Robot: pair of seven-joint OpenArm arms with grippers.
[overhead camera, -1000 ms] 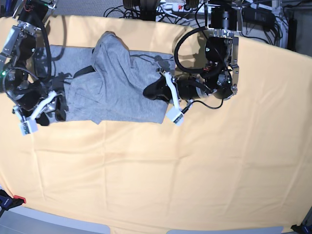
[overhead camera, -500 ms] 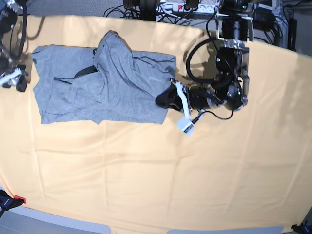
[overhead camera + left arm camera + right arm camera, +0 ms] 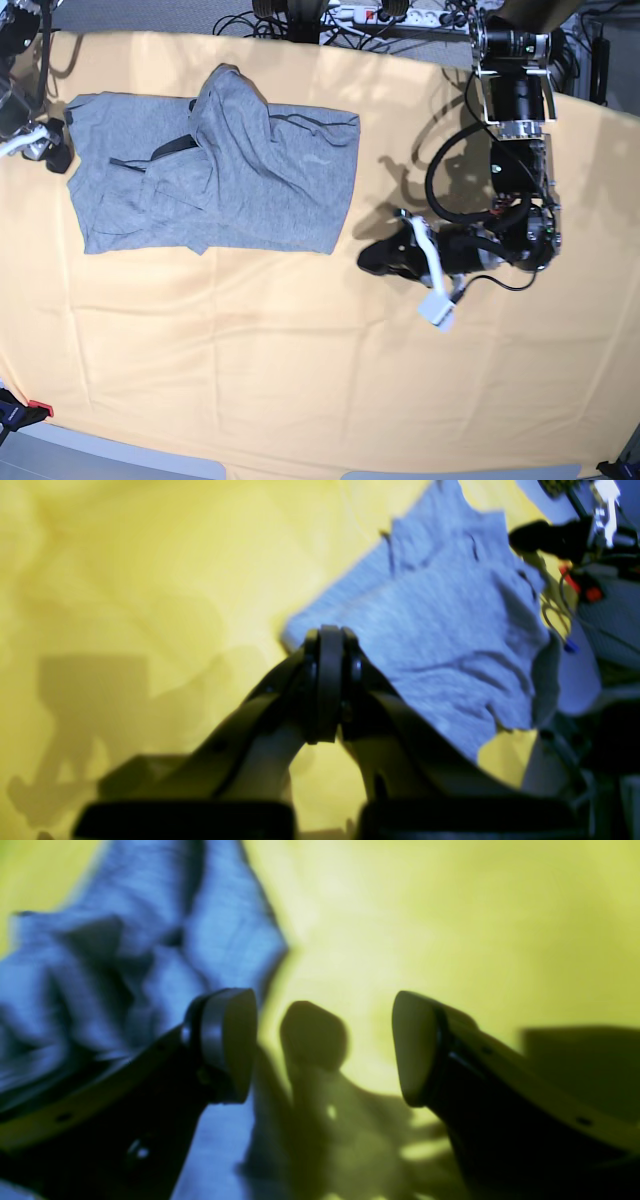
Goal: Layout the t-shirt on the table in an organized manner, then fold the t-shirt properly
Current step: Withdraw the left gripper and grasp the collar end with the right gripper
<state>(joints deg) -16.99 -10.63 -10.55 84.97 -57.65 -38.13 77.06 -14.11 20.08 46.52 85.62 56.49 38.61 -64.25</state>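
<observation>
Progress looked partial: the t-shirt (image 3: 215, 170) lay bunched on the counter (image 3: 300, 340) towards its far side, one layer flopped over and, I thought, still unfolded. My left tool (image 3: 385, 258) sat clenched and empty beside its hem; my right tool (image 3: 322, 1045) was spread wide, grasping nothing, near the opposite edge.

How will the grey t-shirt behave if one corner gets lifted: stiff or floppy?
Probably floppy: the t-shirt lies in soft wrinkles, with one layer bunched over another, so a lifted corner would likely drape and sag. It looks thin and light, so likely easy to lift. On the cloth-covered table it may drag and bunch rather than slide flat.
</observation>
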